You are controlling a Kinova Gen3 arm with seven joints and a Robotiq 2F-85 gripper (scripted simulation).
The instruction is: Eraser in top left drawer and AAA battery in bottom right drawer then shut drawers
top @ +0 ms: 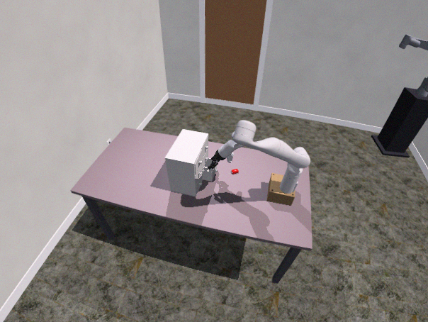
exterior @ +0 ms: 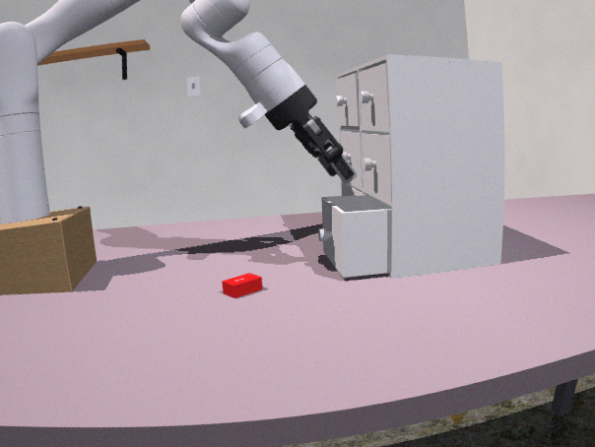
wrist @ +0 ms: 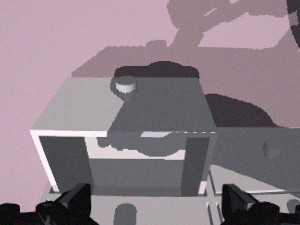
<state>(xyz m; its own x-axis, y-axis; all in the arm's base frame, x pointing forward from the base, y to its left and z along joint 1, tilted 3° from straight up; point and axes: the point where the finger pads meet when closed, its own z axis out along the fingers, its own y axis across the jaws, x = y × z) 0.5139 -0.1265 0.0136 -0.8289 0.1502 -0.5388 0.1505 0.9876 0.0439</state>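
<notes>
The white chest stands upright with its front towards the arm. Its bottom right drawer is pulled out, level; the other drawers look shut. My gripper is open and empty, above the open drawer close to the chest's front. The AAA battery is not visible in any view; part of the drawer's inside is hidden. A small red block, which looks like the eraser, lies on the table between the chest and the arm's base.
The wooden base block under the arm stands on the pink table, across from the chest's front. Knobs of the upper drawers stick out beside the gripper. The table's edge lies beyond the chest's side.
</notes>
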